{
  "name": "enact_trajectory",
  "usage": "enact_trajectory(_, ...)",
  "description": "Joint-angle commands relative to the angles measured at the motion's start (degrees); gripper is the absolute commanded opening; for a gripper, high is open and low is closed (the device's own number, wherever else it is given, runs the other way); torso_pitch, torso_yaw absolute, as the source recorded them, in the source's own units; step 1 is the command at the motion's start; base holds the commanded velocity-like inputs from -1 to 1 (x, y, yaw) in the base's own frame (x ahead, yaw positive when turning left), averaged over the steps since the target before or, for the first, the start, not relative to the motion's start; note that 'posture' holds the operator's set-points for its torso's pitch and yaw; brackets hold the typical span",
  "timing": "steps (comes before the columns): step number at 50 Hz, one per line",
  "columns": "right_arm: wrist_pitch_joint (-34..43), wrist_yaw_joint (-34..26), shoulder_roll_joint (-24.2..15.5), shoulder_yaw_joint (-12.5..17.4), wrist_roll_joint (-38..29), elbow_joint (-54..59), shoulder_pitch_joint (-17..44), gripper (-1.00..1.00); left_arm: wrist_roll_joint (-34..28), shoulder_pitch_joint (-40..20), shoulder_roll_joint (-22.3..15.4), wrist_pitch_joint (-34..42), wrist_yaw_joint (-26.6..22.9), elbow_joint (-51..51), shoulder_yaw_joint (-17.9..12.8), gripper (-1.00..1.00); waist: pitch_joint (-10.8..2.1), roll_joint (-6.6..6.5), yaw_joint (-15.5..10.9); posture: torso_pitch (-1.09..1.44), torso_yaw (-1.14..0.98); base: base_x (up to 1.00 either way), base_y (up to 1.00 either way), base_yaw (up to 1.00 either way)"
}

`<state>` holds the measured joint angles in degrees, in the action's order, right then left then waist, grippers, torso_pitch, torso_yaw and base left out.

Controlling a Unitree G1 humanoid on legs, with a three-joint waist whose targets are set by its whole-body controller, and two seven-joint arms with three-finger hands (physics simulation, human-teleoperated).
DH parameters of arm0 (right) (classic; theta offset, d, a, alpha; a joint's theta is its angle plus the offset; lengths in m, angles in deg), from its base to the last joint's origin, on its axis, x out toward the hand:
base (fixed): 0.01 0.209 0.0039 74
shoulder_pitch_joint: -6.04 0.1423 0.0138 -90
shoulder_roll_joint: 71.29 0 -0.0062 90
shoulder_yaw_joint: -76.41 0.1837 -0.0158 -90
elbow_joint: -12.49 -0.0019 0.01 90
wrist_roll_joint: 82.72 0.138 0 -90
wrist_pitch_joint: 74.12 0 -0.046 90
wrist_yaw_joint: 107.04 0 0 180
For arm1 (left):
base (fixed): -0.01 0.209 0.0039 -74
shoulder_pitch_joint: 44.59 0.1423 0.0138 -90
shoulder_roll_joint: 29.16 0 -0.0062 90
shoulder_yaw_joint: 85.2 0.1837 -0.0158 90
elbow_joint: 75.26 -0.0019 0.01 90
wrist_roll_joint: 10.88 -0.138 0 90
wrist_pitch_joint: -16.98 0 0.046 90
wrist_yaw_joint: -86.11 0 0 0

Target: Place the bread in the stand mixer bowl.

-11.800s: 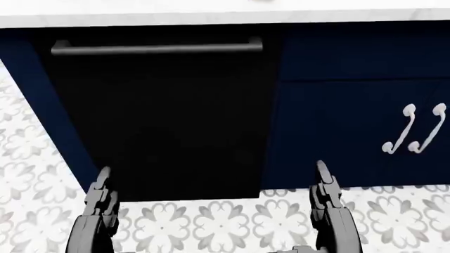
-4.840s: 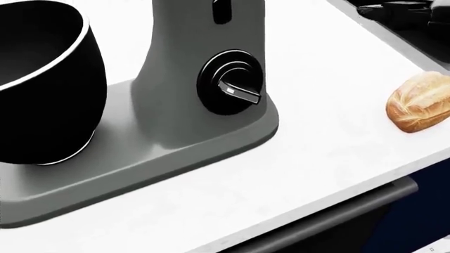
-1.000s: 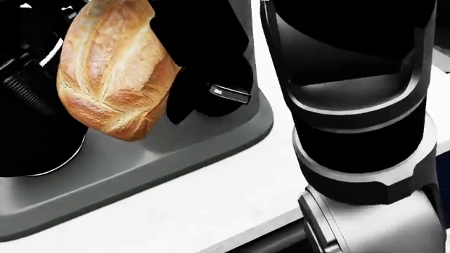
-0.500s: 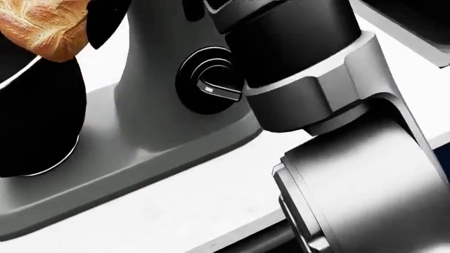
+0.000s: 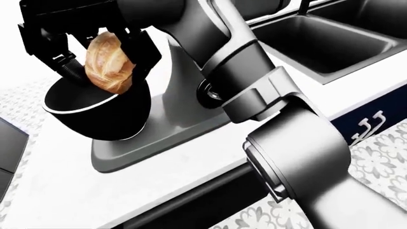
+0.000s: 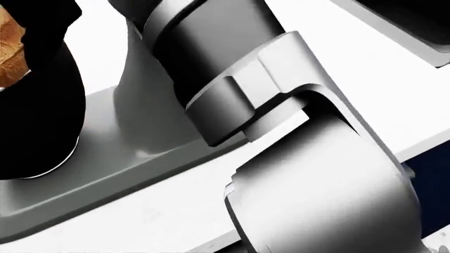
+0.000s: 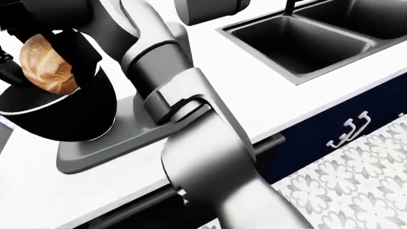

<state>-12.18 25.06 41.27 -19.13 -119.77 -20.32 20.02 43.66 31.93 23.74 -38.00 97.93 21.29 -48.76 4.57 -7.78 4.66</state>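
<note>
Right hand (image 5: 86,45) reaches across from the right of the left-eye view; its dark fingers (image 5: 137,47) are closed round the bread (image 5: 108,62), gripping it on both sides; left hand not seen in any view, so nothing to say of it. The bread, a golden crusty roll, hangs tilted just above the open mouth of the stand mixer bowl (image 5: 95,117); its lower end looks at or just inside the rim line, not resting on anything I can see. The bowl is black with a pale rim, seated on the grey stand mixer (image 5: 175,114), which stands on the white tabletop (image 5: 57,195); the sink (image 7: 305,38) lies well apart at upper right of the right-eye view. Head view is mostly filled by the right arm (image 6: 281,158), little else to read there.

Judgement: carry is nearly done, release is what remains. Risks: the roll sits toward the rim side nearest the mixer column, so letting go off-centre could bounce it off the rim onto the tabletop; a finger catching the rim on opening could nudge the bowl; the forearm passes close to the mixer column and may knock it on withdrawal.
</note>
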Motion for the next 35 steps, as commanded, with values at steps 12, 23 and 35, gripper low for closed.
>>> enact_trajectory(12,-2.5,9.1,1.7,1.1,-2.0,5.8,5.9,-1.00,0.1,-0.4,-1.6,-1.7,-0.5,1.1,-1.7,1.00,-1.37,-0.84,0.0,0.00,0.00,0.00,0.00,0.00)
enact_trajectory(23,-7.6,22.7,0.8,-0.2,-10.5,12.2,6.6,-1.00,0.1,-0.3,-1.9,-1.6,-0.7,0.8,-2.0,1.00,-1.44,-0.83,-0.4,0.00,0.00,0.00,0.00,0.00)
enact_trajectory(35,-7.7,29.9,3.1,0.0,-16.1,13.5,6.2,-1.00,0.2,-0.2,-2.1,-1.5,-0.8,0.6,-2.3,1.00,-1.44,-0.75,-0.7,0.00,0.00,0.00,0.00,0.00)
